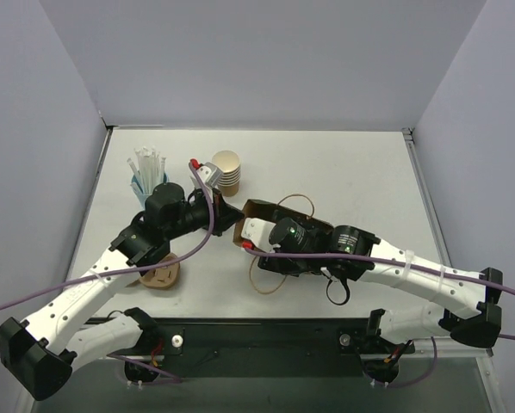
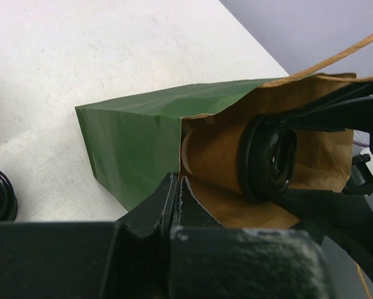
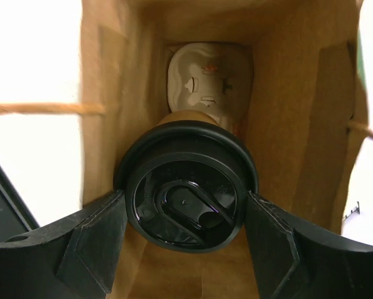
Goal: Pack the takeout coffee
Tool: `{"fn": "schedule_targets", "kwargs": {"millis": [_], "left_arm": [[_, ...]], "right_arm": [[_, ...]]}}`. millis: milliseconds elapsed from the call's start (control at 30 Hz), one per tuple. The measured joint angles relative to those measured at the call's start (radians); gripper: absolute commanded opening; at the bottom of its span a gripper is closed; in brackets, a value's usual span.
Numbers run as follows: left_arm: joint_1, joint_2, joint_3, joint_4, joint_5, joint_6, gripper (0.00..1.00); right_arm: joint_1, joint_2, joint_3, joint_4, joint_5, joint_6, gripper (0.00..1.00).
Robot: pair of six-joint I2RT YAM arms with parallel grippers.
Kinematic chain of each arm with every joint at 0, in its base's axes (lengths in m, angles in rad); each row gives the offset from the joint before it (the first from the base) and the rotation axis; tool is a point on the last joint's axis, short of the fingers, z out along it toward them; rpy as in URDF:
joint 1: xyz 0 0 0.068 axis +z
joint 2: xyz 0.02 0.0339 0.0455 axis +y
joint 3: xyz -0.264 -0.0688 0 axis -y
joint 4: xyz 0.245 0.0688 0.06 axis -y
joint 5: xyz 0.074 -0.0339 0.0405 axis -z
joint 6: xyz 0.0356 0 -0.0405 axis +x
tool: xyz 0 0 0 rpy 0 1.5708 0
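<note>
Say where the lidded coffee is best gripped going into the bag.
At the black lid, pinched across its rim from the open mouth of the bag: the takeout coffee is upright, base down, leaving only the lid end exposed.

A green paper bag [image 1: 262,209] stands mid-table, twine handles splayed; the left gripper [image 1: 229,212] seems to pinch its edge; stacked tan cups [image 1: 227,172] stand just behind.

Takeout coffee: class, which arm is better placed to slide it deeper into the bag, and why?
Right. The right gripper grips the takeout coffee by its lid, already inside the paper bag mouth. The left gripper is pinching the bag's rim, so it looks busy steadying it.
</note>
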Motion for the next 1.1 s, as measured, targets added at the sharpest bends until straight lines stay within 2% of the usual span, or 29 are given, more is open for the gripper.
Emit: {"fn": "schedule_targets", "kwargs": {"millis": [200,333,467,567,800,1100], "left_arm": [[0.0,-0.077,-0.096,0.039,0.03,-0.011,0.0],[-0.001,-0.096,-0.106,0.056,0.051,-0.014,0.0],[-0.004,-0.094,-0.103,0.035,0.048,-0.024,0.38],[-0.005,-0.09,-0.081,-0.032,0.021,-0.045,0.45],[-0.01,-0.137,-0.073,-0.15,-0.031,-0.075,0.49],[-0.032,-0.143,-0.073,-0.191,-0.065,-0.084,0.48]], "right_arm": [[-0.021,-0.061,-0.124,0.068,0.011,-0.027,0.39],[-0.034,-0.082,-0.167,0.104,0.015,-0.04,0.39],[-0.037,-0.085,-0.195,0.124,0.014,-0.045,0.39],[-0.037,-0.085,-0.21,0.126,0.014,-0.042,0.38],[-0.036,-0.085,-0.22,0.152,0.014,-0.021,0.38],[-0.024,-0.085,-0.257,0.17,0.014,0.001,0.38]]}}
